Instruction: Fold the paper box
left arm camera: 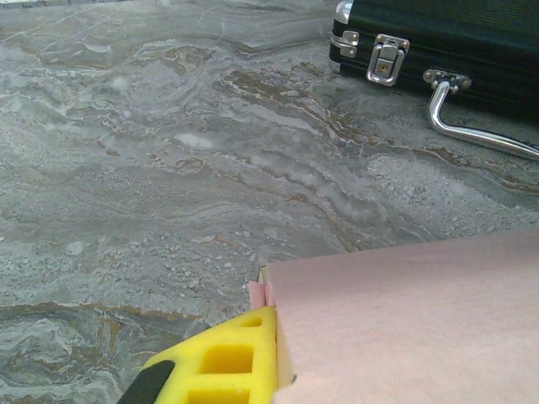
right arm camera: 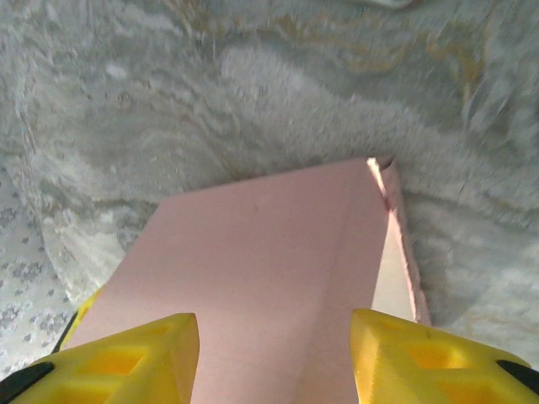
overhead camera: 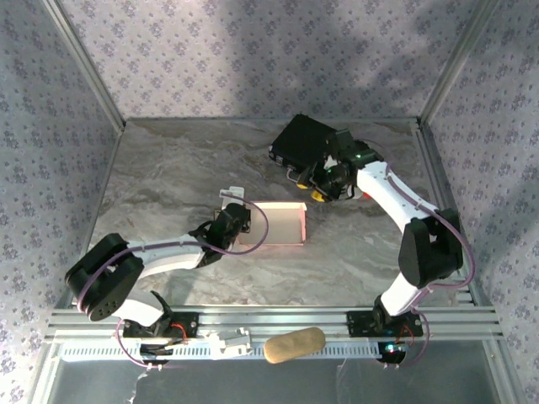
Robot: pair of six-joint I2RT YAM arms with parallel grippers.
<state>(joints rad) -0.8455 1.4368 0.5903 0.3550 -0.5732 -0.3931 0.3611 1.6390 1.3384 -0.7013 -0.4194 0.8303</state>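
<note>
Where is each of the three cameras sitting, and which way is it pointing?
Top external: above and behind the bases, looking down on marble table, left arm, right arm, pink paper box and black case.
Left wrist: low, looking across the table past the box's wall toward the case; one yellow tip of the left jaws shows.
Right wrist: angled down at the box; the right jaws show, apart.
Shared: box in all three; case in the first two.

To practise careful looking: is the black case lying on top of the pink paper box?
No, the black case sits apart from the paper box, with table surface between them.
</note>
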